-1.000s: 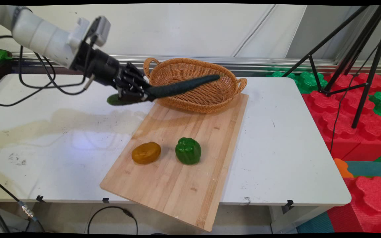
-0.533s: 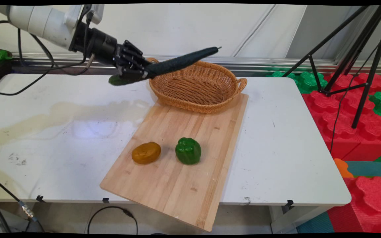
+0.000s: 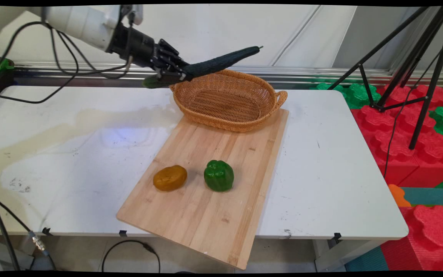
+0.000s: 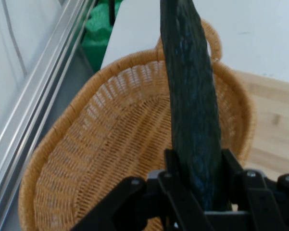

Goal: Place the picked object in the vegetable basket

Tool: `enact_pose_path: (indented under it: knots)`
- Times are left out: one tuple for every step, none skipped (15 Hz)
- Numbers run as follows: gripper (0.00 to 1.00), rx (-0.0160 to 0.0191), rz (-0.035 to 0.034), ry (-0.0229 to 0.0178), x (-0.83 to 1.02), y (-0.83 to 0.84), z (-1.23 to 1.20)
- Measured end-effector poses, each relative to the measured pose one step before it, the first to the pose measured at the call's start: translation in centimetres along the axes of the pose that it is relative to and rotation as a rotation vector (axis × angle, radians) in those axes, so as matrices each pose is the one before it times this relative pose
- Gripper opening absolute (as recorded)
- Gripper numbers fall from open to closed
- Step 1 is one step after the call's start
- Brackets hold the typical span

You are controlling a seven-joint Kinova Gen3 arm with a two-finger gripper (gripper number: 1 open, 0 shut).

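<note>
My gripper (image 3: 173, 75) (image 4: 198, 185) is shut on a long dark green cucumber (image 3: 221, 62) (image 4: 191, 91). It grips the cucumber near one end. The long part slants up to the right above the back rim of the wicker basket (image 3: 227, 99) (image 4: 110, 154). The short end (image 3: 153, 82) sticks out to the left of the gripper. In the hand view the cucumber runs up the middle of the picture over the empty basket.
A wooden cutting board (image 3: 210, 184) lies under the basket's front edge and bears a brownish-yellow potato (image 3: 170, 177) and a green bell pepper (image 3: 219, 176). A black tripod (image 3: 417, 65) and red and green foam blocks (image 3: 417, 127) stand to the right of the table.
The gripper has carried the cucumber right at about the same height, from beside the basket's left end to above its back rim.
</note>
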Motion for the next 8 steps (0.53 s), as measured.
enact_pose_path:
  knots:
    - [0.00, 0.00134, 0.00183, -0.00592, -0.022, -0.384, 0.840]
    - [0.00, 0.00014, 0.00081, -0.00403, 0.012, -0.243, 0.604]
    - [0.00, -0.00031, 0.00035, -0.00636, -0.009, -0.328, 0.899]
    - [0.00, -0.00044, -0.00178, -0.00830, -0.028, -0.346, 1.049]
    - [0.00, -0.00080, -0.00216, -0.00853, -0.004, -0.319, 1.057]
    - [0.00, -0.00092, -0.00244, -0.00754, -0.028, -0.254, 0.904]
    - [0.00, -0.00073, -0.00444, -0.00784, -0.012, -0.284, 1.087]
    - [0.00, 0.00011, -0.00515, -0.00607, -0.017, -0.224, 0.855]
